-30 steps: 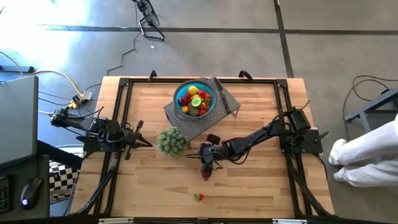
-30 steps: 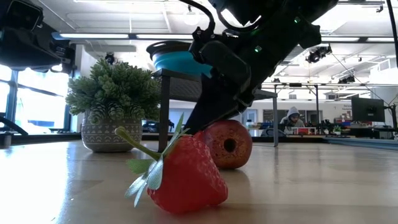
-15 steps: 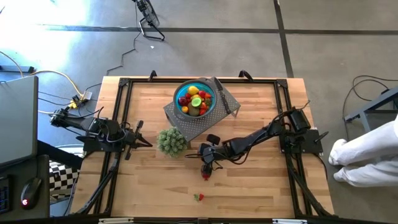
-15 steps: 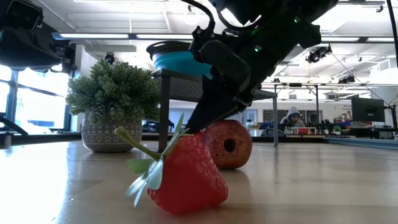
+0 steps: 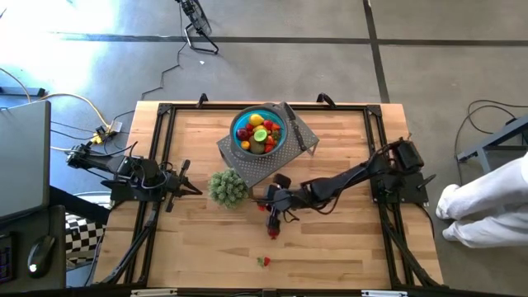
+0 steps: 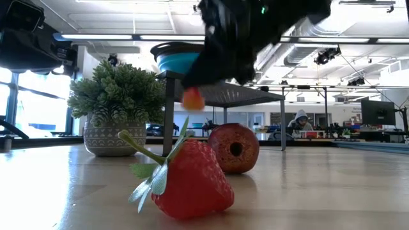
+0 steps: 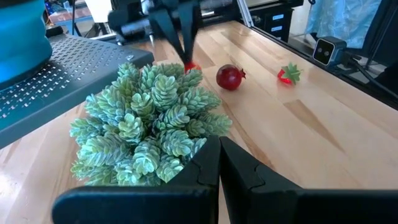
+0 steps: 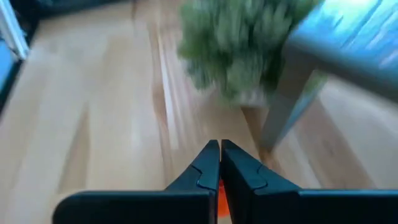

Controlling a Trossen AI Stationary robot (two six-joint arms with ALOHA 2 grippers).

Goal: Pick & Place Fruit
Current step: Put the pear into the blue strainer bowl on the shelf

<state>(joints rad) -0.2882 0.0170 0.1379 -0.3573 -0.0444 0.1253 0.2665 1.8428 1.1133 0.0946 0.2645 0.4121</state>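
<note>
My right gripper hangs above the middle of the table, shut on a small orange-red fruit. Below it on the wood lie a round dark red fruit and a strawberry with a green stalk. The blue bowl, with several coloured fruits in it, stands on a grey perforated stand at the far middle. My left gripper waits shut at the table's left, just short of the potted plant. My right gripper pinches the small orange-red fruit between its two fingertips. The fingers slant down from the table's right side. The fruit hangs at the very tips, lifted clear of the table.
A black-handled knife lies on the stand beside the bowl. The plant's pot stands between the two grippers, left of the stand's legs. A person in white sits beyond the table's right edge. Bare wood lies near the front right.
My right gripper has risen from the table beside the dark red fruit and drifted a little toward the far edge. The small orange-red fruit has come up with it, clear of the wood. The dark red fruit and the strawberry have stayed put.
</note>
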